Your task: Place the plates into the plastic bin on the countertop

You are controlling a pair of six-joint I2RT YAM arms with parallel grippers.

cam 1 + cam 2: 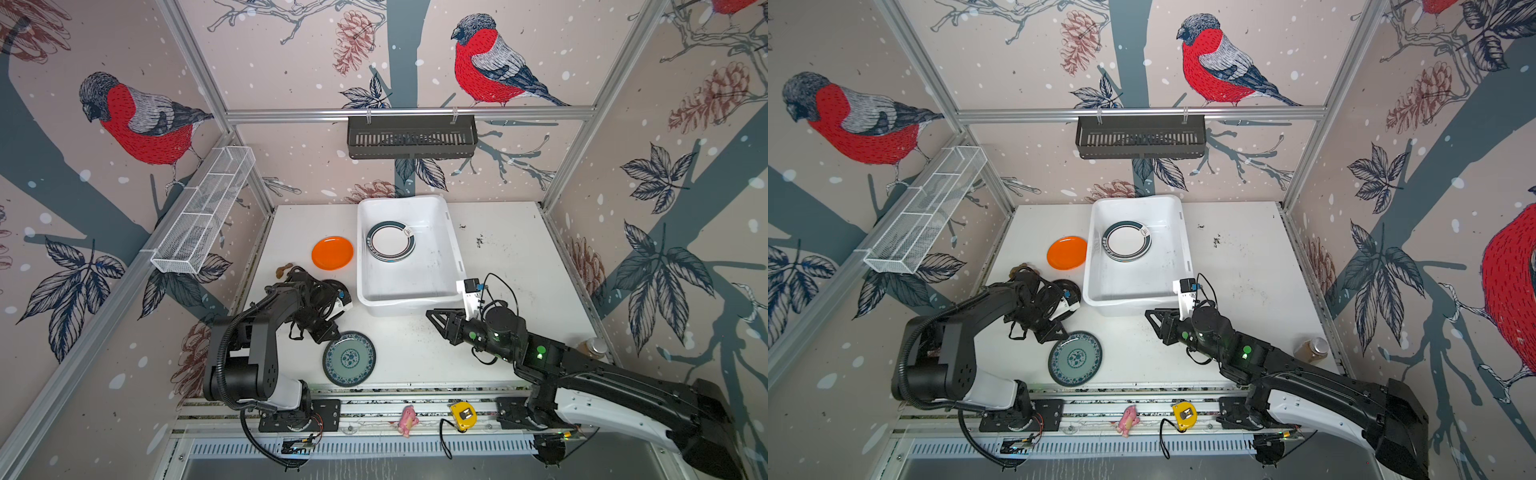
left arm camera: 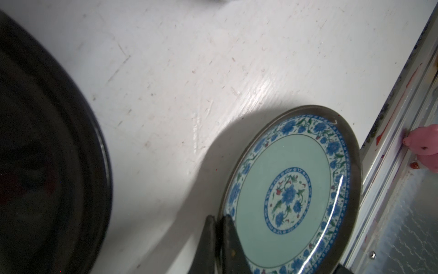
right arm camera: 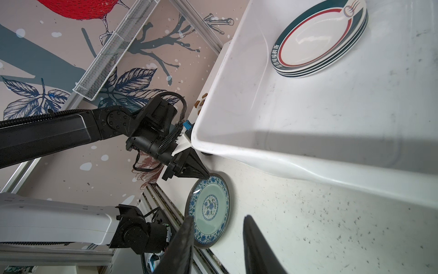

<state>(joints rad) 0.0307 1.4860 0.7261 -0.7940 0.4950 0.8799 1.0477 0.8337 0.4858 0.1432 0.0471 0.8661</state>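
Presently gripped by the rim: teal plate (image 1: 349,358), on the near part of the bench (image 1: 498,257), left of centre, just short of the near rail (image 1: 415,388). Clamped there by the left gripper (image 2: 218,220), closed on the far-left edge with a finger (image 2: 228,239) on each side of the rim. Probably taken at the edge because a flat plate offers no other hold. Seems lifted a little on that side, judging by the wide shadow (image 2: 213,180) under it in the left wrist view, though hard to confirm from above. Faces up, flower pattern showing. Being round, has no long axis to speak of; only the pinched edge gives a direction, toward the far left, away from the rail.

Further out, to the far right of that plate: white bin (image 1: 453,253), mid-bench, long sides running near to far. Already holding a stack of white plates (image 1: 390,241) with dark bands, set flat in its far-left part, likely to leave room for more. Left of the bin, orange plate (image 1: 332,252), flat, just beside the bin wall, not yet brought in. Under the left arm (image 1: 266,316), black plate (image 2: 47,142), mostly hidden in both top views. Right gripper (image 1: 430,313) poised just near of the bin's near wall, toward its right end, fingers apart, holding nothing, likely kept clear of the plate's path.
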